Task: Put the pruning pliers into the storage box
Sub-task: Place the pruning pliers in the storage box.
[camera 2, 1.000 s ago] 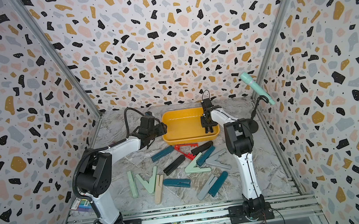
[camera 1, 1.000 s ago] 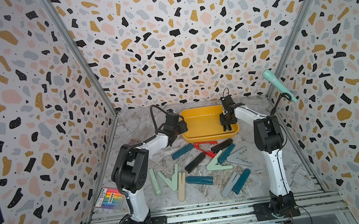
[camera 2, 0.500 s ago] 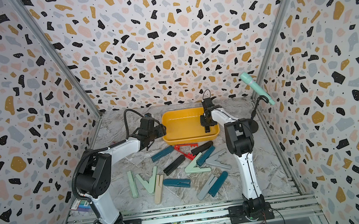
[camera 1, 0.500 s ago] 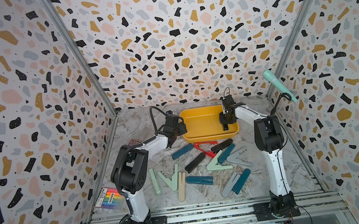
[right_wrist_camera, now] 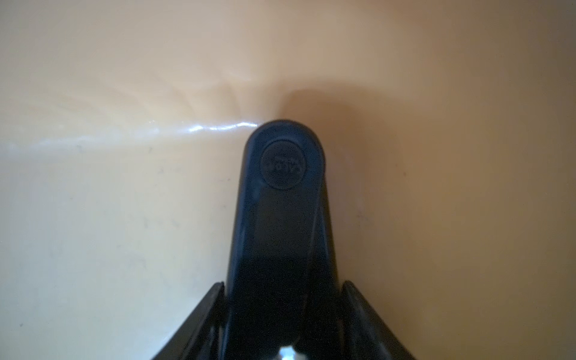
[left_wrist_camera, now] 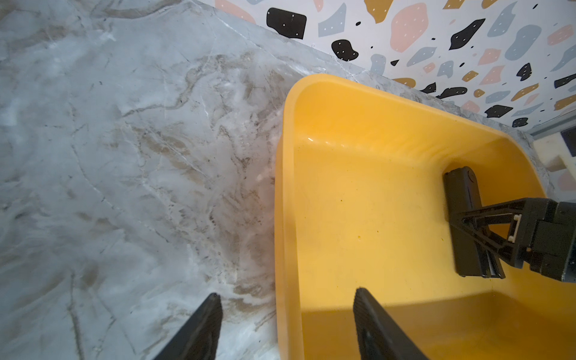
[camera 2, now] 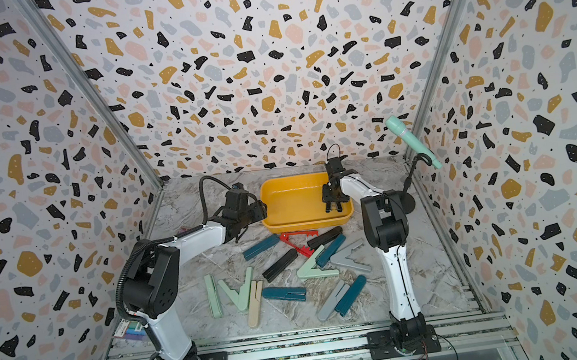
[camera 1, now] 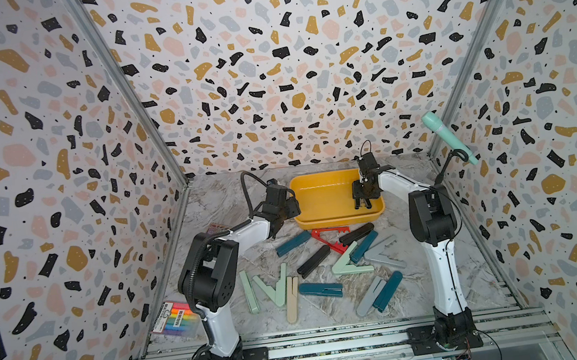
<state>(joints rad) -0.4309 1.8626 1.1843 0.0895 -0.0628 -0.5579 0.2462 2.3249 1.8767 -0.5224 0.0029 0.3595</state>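
The yellow storage box (camera 1: pixel 336 220) (camera 2: pixel 306 221) stands at the back of the table. A black pruning pliers (left_wrist_camera: pixel 461 193) (right_wrist_camera: pixel 280 202) lies folded on the box floor near its right wall. My right gripper (camera 1: pixel 362 205) (camera 2: pixel 333 209) (right_wrist_camera: pixel 283 284) reaches down over it, open, one finger on each side with thin gaps. My left gripper (camera 1: pixel 292 206) (camera 2: pixel 261 210) (left_wrist_camera: pixel 286 294) is open at the box's left end, one finger outside the rim (left_wrist_camera: pixel 282 218) and one inside. Several more pliers lie loose in front of the box, among them red (camera 1: pixel 330 239), teal (camera 1: pixel 292 243), black (camera 1: pixel 313 261) and mint (camera 1: pixel 345 267).
A mint microphone (camera 1: pixel 448 137) on a black stand rises at the back right. A pack of rainbow markers (camera 1: pixel 175 319) lies at the front left edge. A small purple box (camera 1: pixel 217 229) peeks out behind my left arm.
My right gripper's fingers have spread apart around the black pliers inside the box. The left arm has not moved.
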